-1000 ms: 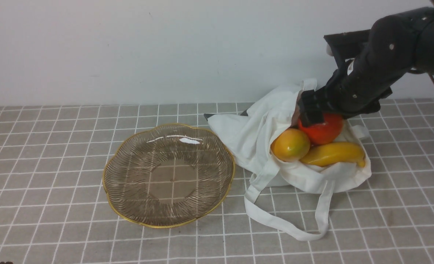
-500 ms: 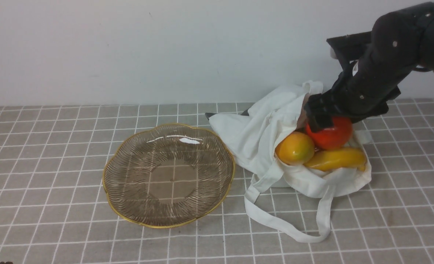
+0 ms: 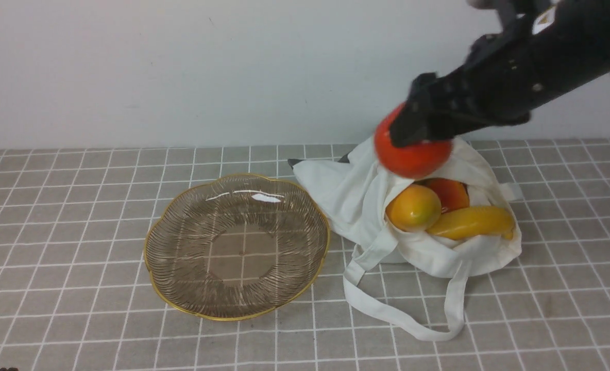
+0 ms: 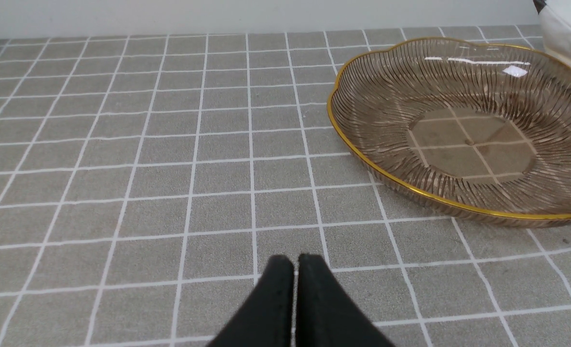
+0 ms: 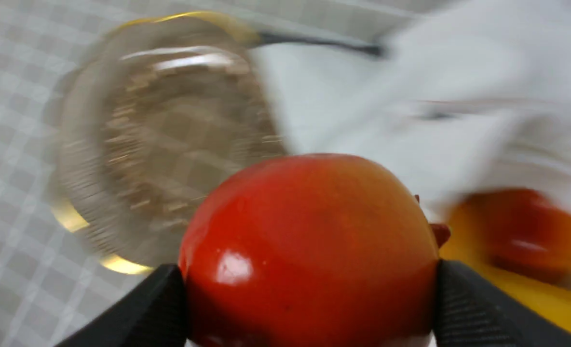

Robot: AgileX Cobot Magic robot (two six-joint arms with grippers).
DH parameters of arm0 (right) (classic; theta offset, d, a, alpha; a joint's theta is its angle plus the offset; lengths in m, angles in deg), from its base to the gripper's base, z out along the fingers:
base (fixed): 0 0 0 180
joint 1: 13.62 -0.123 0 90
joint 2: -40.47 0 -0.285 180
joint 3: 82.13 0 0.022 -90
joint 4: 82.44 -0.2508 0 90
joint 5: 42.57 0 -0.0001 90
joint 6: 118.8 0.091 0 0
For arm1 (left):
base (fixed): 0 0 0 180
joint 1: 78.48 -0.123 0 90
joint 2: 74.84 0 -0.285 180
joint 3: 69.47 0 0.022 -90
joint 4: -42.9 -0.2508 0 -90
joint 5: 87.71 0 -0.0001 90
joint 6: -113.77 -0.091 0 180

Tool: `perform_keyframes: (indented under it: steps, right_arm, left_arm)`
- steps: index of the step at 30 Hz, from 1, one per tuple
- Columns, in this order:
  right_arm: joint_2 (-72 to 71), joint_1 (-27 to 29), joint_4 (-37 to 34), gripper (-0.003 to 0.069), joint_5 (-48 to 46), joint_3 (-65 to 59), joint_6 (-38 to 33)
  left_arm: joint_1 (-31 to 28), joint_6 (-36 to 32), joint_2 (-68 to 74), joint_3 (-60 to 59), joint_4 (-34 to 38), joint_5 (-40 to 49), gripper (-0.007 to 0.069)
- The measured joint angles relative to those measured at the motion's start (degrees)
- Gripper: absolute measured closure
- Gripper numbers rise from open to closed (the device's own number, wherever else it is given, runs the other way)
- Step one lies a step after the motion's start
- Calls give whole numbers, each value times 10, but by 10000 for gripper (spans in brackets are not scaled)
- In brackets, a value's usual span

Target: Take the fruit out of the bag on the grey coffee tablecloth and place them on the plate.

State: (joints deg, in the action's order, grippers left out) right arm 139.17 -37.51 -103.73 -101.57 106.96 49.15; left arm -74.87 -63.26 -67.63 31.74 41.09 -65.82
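Closest to me, my left tool (image 4: 295,262) hovers over the grey coffee tablecloth (image 3: 78,330) with its jaws pressed together, holding nothing. Next comes the plate (image 3: 146,252), with no fruit on it yet. Just beside it the bag (image 3: 346,190) lies slumped, its mouth toward me, with the yellow-orange round one (image 3: 413,207), the banana (image 3: 472,222) and the mango-like one (image 3: 452,193) inside. Above the bag's mouth, clear of the cloth, my right tool (image 3: 418,126) clamps the red-orange ball (image 3: 416,157) across its widest part, one pad on each side. Its skin looks glossy and hard, so I judge it slippery and ready to roll. I'd want the pads on its equator and a soft set-down, since the glass plate looks fragile.
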Motion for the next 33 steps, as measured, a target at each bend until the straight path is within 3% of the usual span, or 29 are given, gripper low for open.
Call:
perform_keyframes:
  steps: [4,11,21,24,27,33]
  right_arm:
    - [43,-68,-33,60,46,0,-63]
    - [161,-158,5,60,147,0,-72]
    - [239,-169,9,59,208,0,-52]
    - [239,-169,9,13,207,1,-51]
    - [239,-169,18,-24,173,25,-50]
    - [239,-169,59,-24,77,100,-29]
  left_arm:
    - [0,0,0,0,0,0,632]
    - [0,0,0,0,0,0,632]
    - [0,0,0,0,0,0,632]
    - [0,0,0,0,0,0,632]
    - [0,0,0,0,0,0,632]
    - [0,0,0,0,0,0,632]
